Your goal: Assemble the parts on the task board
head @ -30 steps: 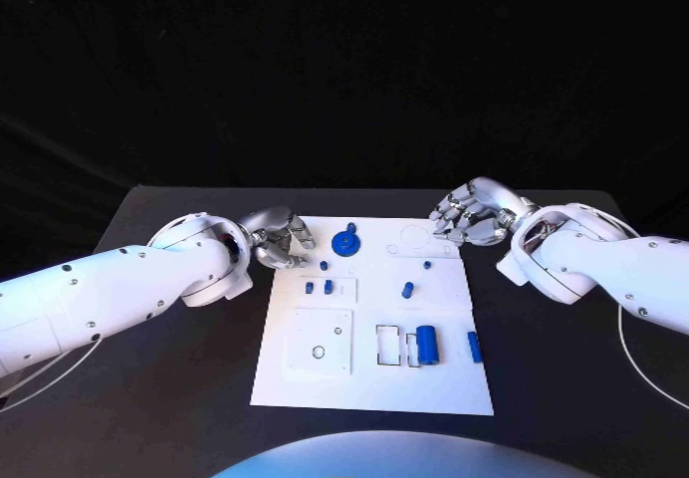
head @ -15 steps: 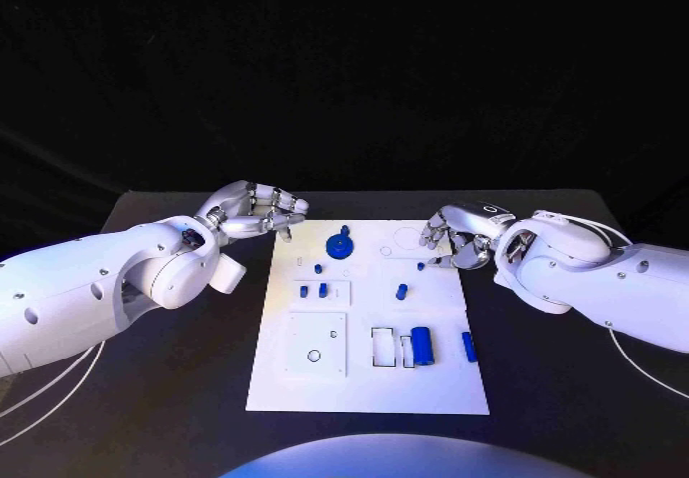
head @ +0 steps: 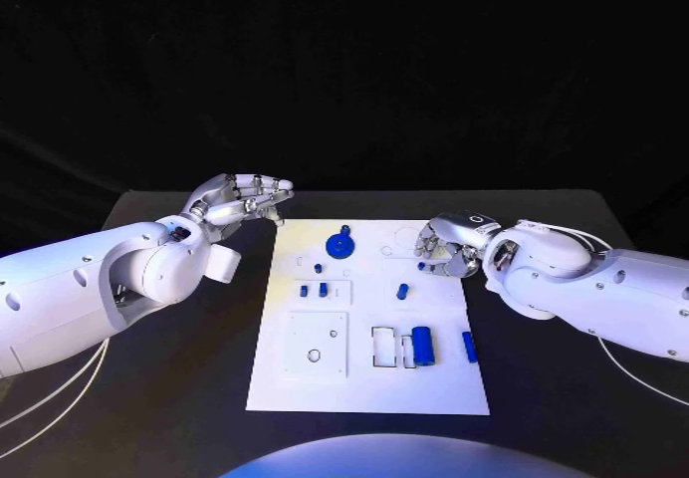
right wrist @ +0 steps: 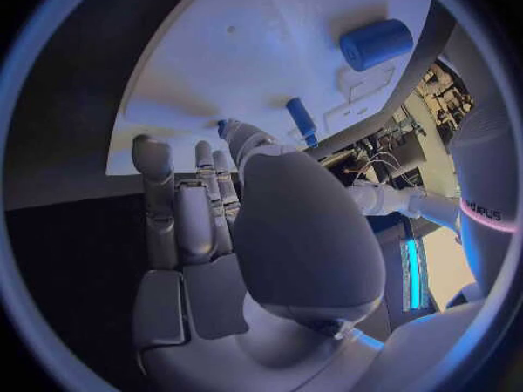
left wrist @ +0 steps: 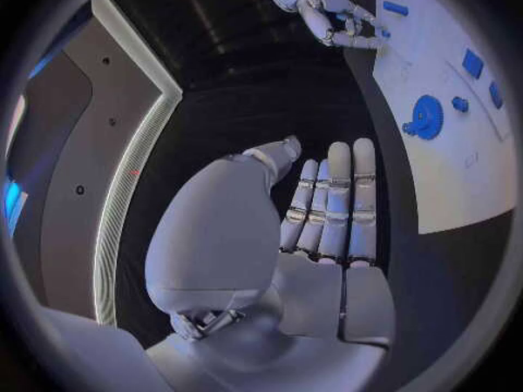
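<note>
Left hand (head: 241, 202) lifted off the board (head: 431, 388) toward the counter's far-left side, fingers straight and side by side, empty. Right hand (head: 448, 246) lowered over the board's far-right edge, fingers curled over a small peg (head: 424, 265); grip unclear. Pick likely starting. Other parts sit mid-board.

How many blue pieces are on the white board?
8. A round gear at the far end; a peg; two small pegs; a piece mid-board; one by the right hand; a cylinder and a bar near. The hand may hide more.
</note>
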Controlling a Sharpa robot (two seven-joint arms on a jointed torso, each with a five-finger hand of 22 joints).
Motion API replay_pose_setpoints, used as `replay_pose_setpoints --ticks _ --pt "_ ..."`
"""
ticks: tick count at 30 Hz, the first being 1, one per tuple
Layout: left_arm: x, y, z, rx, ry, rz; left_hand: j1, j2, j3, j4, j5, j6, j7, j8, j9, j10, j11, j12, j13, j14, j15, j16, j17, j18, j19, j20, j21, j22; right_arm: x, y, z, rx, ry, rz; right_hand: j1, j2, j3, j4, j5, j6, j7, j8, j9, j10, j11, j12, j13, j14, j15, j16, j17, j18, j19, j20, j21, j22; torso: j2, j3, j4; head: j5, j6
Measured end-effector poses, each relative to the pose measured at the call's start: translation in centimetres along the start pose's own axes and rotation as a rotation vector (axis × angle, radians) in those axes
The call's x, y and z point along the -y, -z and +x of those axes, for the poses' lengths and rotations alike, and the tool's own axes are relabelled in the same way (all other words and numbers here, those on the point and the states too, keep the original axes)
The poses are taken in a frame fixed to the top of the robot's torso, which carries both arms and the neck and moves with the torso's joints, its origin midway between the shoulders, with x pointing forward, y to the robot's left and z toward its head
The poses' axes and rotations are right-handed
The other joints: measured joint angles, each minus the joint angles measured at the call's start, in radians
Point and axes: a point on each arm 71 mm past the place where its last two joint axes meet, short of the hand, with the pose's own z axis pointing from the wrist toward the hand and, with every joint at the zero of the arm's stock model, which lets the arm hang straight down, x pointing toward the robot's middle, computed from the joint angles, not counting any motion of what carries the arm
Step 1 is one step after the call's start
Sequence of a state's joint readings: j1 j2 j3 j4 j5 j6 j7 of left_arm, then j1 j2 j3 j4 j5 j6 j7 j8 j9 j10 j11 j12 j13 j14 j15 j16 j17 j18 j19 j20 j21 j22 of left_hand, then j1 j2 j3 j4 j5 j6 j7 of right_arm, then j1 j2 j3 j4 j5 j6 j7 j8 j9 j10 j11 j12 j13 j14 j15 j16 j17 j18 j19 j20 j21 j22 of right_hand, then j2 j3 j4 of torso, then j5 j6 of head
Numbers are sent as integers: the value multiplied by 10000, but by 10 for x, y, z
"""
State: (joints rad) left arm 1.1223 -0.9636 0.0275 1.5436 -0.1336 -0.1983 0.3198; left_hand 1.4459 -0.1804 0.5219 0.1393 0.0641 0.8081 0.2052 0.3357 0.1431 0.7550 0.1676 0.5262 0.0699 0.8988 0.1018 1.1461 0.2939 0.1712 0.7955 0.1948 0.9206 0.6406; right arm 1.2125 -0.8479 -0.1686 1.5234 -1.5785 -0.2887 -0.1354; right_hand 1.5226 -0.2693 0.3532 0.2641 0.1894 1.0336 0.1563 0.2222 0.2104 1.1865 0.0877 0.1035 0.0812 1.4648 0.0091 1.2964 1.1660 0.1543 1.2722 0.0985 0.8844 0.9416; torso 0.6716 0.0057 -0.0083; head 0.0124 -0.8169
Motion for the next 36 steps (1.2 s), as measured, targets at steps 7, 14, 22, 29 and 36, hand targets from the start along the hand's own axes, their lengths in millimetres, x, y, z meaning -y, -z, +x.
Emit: replay_pose_setpoints --ticks 7,14,22,29,36 --pt "1 1 3 -9 232 23 0 0 0 0 0 0 0 0 0 15 -15 5 -1 0 0 -40 -17 -2 0 0 0 -19 -1 -2 5 -147 51 0 38 38 563 -61 0 212 -92 41 111 309 -90 65 -10 0 0 231 161 -154 140 -37 624 632 0 1 -5 24 -14" --pt "1 1 6 -43 353 14 0 0 28 -28 0 0 0 0 0 14 -14 5 -2 0 0 -40 -30 -2 0 0 -12 -29 -3 -4 7 -229 87 -3 -27 102 958 -182 0 313 -170 99 215 491 -136 66 15 40 -40 391 223 -155 175 -74 879 965 0 7 -7 28 -27" --pt "1 1 6 -38 391 -1 0 0 55 -55 0 -1 0 -1 1 14 -14 5 -2 36 -36 -40 -44 -2 35 -36 -40 -38 -3 -7 7 -241 130 20 -69 141 1208 -353 -1 404 -189 139 292 624 -197 80 44 1 -78 453 234 -154 175 -74 1057 1177 2 7 -6 22 -54" --pt "1 1 6 -35 409 -16 40 -40 82 -82 0 -1 -1 0 1 14 -14 5 -3 36 -36 -80 -55 -3 35 -36 -40 -49 -4 -8 8 -259 233 23 -188 180 1459 -604 -16 526 -240 256 410 772 -234 106 73 23 -100 542 250 -306 241 -140 1436 1542 4 8 -7 20 -90" --pt "1 1 7 -38 418 -29 40 -40 82 -82 0 -1 -1 -1 1 13 -14 4 -9 36 -36 -79 -69 -4 35 -36 -40 -49 -8 -9 9 -254 494 43 -320 183 1915 -1110 -43 873 -364 494 642 1076 -272 80 166 17 -275 677 288 -309 462 -216 2084 2155 -2 5 -7 14 -123"
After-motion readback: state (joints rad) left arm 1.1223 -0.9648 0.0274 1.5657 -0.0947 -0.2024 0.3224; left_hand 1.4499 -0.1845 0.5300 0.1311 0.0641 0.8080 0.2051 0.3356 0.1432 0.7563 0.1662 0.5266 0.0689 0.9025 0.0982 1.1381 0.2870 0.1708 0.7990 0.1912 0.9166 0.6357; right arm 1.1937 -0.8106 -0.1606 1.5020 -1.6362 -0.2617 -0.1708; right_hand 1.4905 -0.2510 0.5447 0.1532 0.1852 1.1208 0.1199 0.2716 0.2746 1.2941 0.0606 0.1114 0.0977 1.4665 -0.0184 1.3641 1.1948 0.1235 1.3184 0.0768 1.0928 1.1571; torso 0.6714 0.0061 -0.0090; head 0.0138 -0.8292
